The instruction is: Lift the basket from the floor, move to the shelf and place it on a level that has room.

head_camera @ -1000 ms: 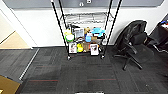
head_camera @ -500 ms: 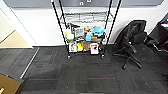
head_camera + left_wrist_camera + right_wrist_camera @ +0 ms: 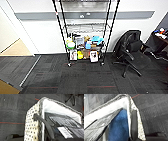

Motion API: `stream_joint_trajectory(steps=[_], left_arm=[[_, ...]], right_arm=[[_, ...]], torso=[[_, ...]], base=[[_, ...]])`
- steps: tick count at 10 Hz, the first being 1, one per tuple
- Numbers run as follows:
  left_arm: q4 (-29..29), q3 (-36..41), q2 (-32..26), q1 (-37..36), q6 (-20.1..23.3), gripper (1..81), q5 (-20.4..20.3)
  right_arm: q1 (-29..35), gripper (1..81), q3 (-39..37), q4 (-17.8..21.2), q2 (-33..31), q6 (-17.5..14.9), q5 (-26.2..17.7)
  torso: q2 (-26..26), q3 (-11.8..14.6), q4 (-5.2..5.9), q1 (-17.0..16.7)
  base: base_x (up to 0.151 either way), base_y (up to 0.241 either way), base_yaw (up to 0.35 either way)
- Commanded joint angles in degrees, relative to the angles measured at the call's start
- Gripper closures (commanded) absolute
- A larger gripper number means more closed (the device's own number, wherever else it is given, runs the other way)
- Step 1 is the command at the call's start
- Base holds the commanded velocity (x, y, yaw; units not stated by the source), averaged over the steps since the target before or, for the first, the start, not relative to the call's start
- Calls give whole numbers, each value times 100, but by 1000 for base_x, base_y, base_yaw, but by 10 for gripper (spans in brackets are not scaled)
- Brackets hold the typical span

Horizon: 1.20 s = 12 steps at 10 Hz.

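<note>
Carrying the basket [image 3: 33, 125] by opposite handles, left gripper [image 3: 43, 120] and right gripper [image 3: 133, 125] clamped on the dark straps, uneven lift risks tipping it short of the shelf [image 3: 85, 30].

A black office chair [image 3: 130, 51] is standing on dark grey carpet [image 3: 82, 80] against the white wall [image 3: 37, 32]. A cluttered dark desk [image 3: 160, 40] is showing at the far edge beside it. A tan floor patch [image 3: 16, 48] is lying beyond an opening on the other side.
</note>
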Motion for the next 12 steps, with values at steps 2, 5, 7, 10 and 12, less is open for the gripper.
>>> stream_joint_trajectory(steps=[2,5,7,10,12], left_arm=[[-98,210,-91,-519,6,811,345],[-98,289,-117,-527,6,811,345],[-125,316,-144,-519,-3,811,345],[-99,342,-135,-413,6,811,301],[-98,351,-126,-413,6,811,301]], right_arm=[[457,811,211,132,-78,25,-229],[404,811,369,140,-157,7,-106],[387,811,492,140,-245,16,-106],[343,811,519,140,-280,8,-106],[317,811,519,132,-280,8,-106]], torso=[[579,112,0,-378],[968,199,0,-638],[1355,199,0,-891],[1934,589,0,-1272],[2284,840,0,-1492]], base=[[0,0,0],[0,0,0],[0,0,0],[0,0,0],[0,0,0]])
